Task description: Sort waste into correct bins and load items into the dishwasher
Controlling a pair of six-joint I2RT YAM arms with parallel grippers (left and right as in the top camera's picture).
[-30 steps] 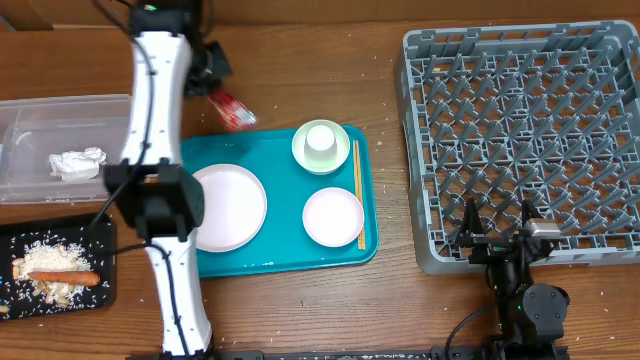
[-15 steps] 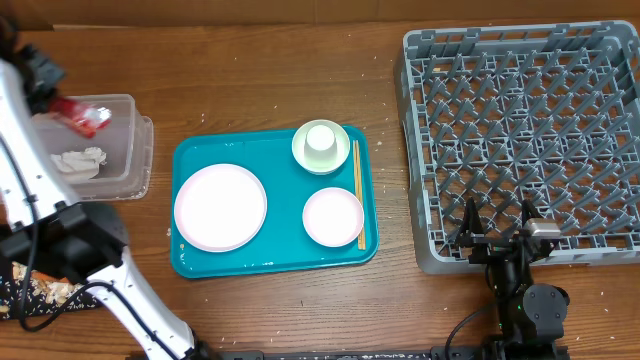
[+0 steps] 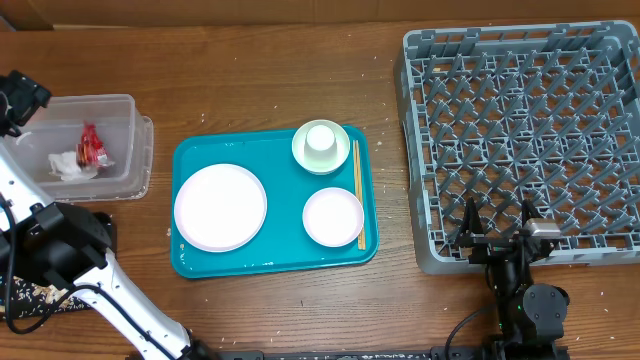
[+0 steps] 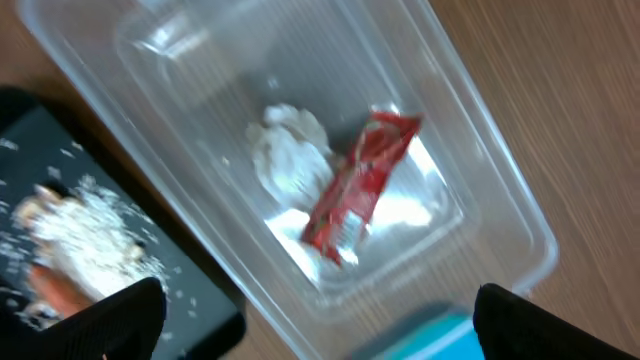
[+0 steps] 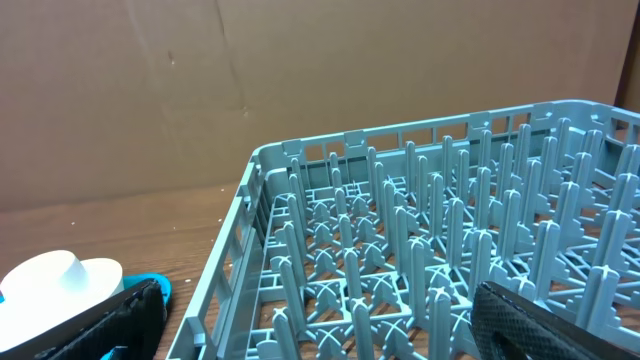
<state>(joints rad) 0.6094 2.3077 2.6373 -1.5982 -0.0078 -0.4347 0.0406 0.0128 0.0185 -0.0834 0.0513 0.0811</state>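
The red snack wrapper (image 3: 90,145) (image 4: 360,185) lies in the clear tub (image 3: 130,110) (image 4: 480,170) beside the crumpled white tissue (image 3: 65,165) (image 4: 288,150). My left gripper (image 3: 25,98) (image 4: 320,330) hovers above the tub, open and empty. The black tray (image 4: 190,290) holds the carrot (image 4: 50,290) and food scraps (image 4: 90,225). On the teal tray (image 3: 280,170) are a large plate (image 3: 220,207), a small plate (image 3: 332,216), a cup in a bowl (image 3: 320,143) and chopsticks (image 3: 358,195). My right gripper (image 3: 497,235) (image 5: 320,320) stands open at the near edge of the grey dish rack (image 3: 530,130) (image 5: 420,250).
My left arm runs down the table's left edge and covers most of the black tray in the overhead view. Bare wooden table lies between the teal tray and the rack. A brown cardboard wall stands behind the table.
My left gripper carried the red wrapper from behind the teal tray leftward over the clear tub, then opened. The wrapper now lies in the tub. The right arm has not moved.
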